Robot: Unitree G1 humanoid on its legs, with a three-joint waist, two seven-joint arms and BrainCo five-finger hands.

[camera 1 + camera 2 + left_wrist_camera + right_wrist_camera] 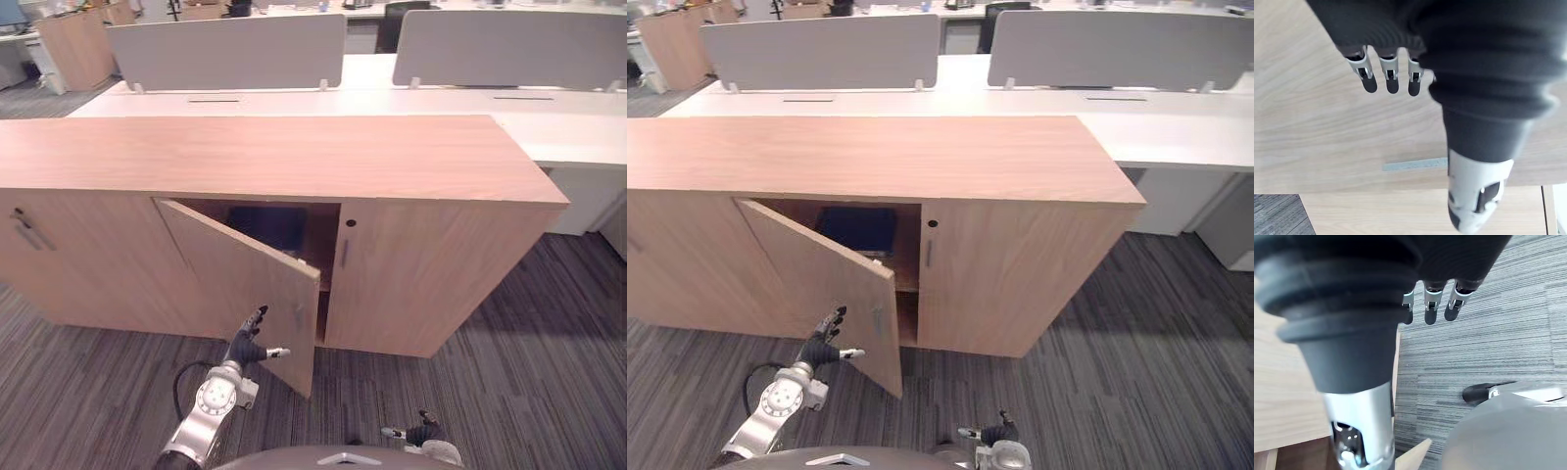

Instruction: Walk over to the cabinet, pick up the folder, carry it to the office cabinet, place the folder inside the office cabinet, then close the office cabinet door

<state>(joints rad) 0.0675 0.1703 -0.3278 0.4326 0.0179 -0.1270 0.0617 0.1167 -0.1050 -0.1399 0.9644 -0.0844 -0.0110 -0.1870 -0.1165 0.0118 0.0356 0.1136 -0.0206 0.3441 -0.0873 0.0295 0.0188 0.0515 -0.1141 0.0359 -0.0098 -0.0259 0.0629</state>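
Note:
A long low wooden cabinet stands ahead, and its middle door hangs half open toward me. On the upper shelf inside lies a dark blue folder. My left hand is raised at the door's outer face, fingers straight and open, close to the wood near the slim silver handle; I cannot tell whether they touch it. My right hand hangs low over the carpet to the right of the door with relaxed fingers, holding nothing.
The cabinet's left door and right door are shut. White desks with grey divider panels stand behind it. Grey striped carpet spreads in front and to the right.

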